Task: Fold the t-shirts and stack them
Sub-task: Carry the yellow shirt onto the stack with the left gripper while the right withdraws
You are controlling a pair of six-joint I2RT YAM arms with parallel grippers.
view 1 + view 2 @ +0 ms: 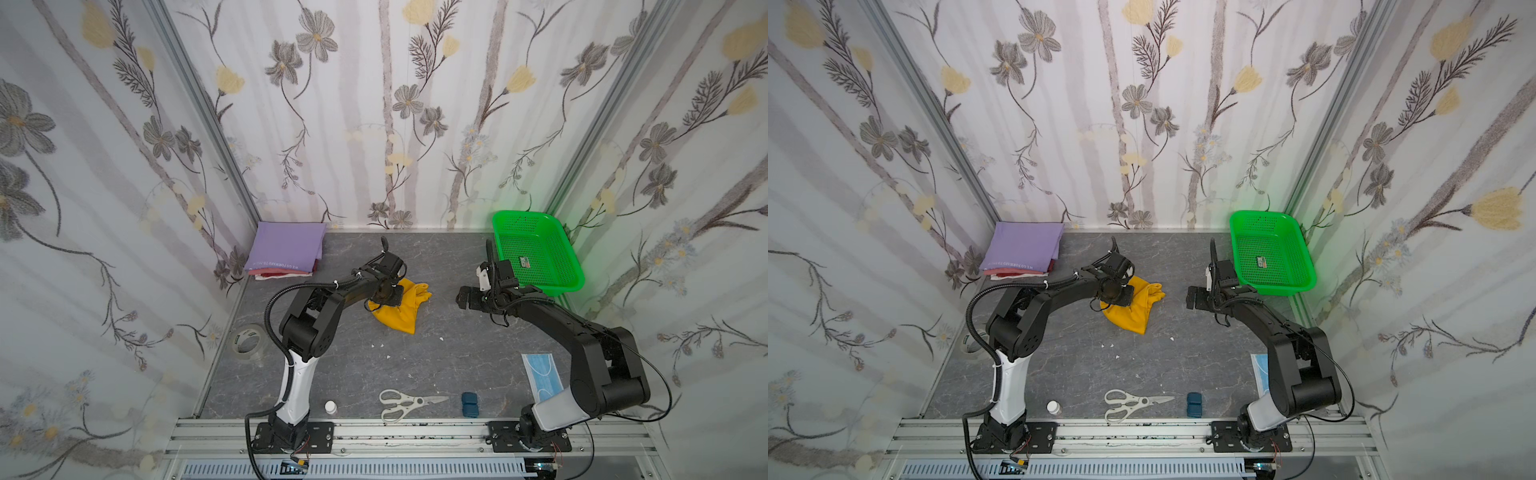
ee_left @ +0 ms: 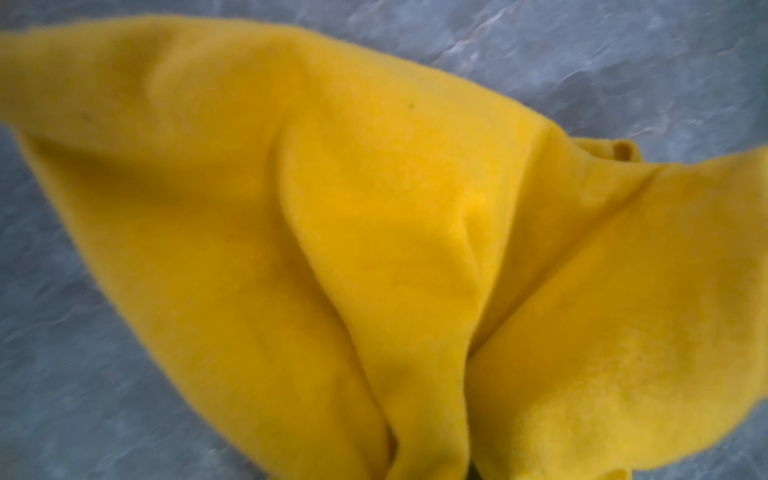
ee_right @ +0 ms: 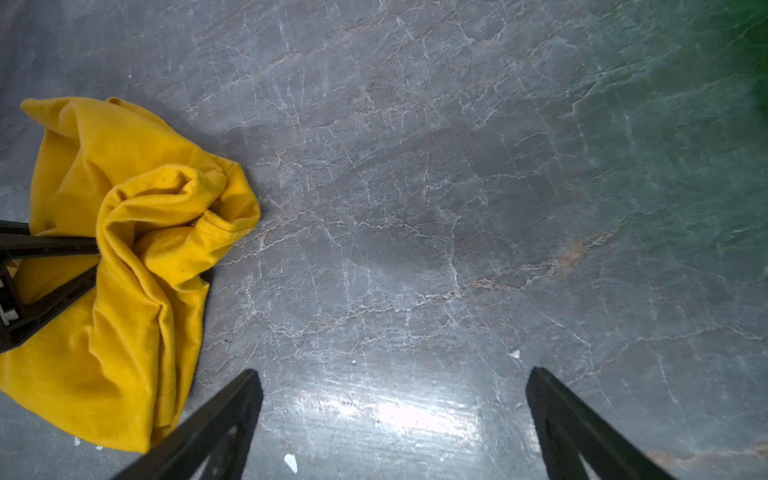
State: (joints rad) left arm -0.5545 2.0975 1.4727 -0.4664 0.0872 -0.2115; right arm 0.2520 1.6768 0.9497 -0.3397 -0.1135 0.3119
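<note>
Stack done in back corner, lavender t-shirt on top. Yellow t-shirt crumpled, unfolded: left pincer pinching it, right pincer spread, empty. Folding, stacking remain.

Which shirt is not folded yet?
The yellow shirt, crumpled in the middle of the table. The purple shirt and those under it lie folded in a pile at the far left corner.

Both top views are bright and evenly lit, with soft shadows and wide-lens bending toward the edges. The green basket casts a green glow on the wall beside it. Left wrist view: the yellow t-shirt is blurred and soft. Right wrist view: sharper, white glare on the worktop.
</note>
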